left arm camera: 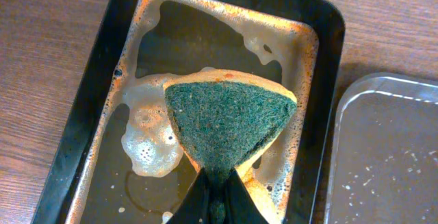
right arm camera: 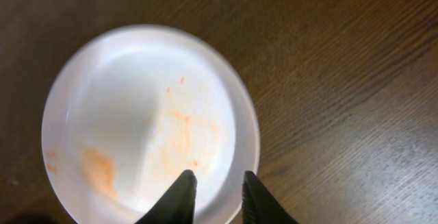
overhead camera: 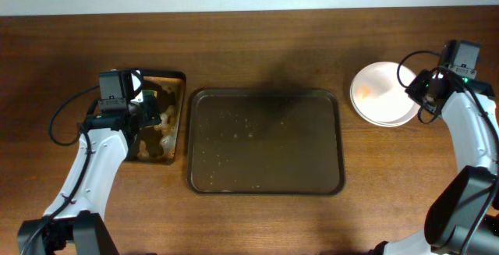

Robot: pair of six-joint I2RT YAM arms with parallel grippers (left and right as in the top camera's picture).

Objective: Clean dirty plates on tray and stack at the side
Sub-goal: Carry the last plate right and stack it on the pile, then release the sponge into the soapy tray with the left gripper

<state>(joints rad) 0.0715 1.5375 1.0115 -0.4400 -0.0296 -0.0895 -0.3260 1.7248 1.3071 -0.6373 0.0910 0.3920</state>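
— Well, what is to be feared from here?
— Orange smears are seen on the topmost of the plates (overhead camera: pixel 382 93), which are stacked on the table (overhead camera: pixel 257 37) to the right of the tray (overhead camera: pixel 265 142). No plate is seen on the tray itself. If the stack is counted as finished, a dirty plate would be passed over. A slip is also risked: a thin rim taken off-centre could be tipped, or the whole stack dragged.
— And where is the stack relative to the hand?
— Directly beneath the right gripper (right arm camera: pixel 215 186), whose jaws are held apart with nothing clamped. One finger is seen over the plate's inside and the other at its outer edge, so the rim is straddled.
— And the other arm?
— The sponge (left arm camera: pixel 229 118) is pinched by the left gripper (left arm camera: pixel 217 190) above the foamy black tray (left arm camera: pixel 82 148), well apart at the left. Drips could be carried across the table.
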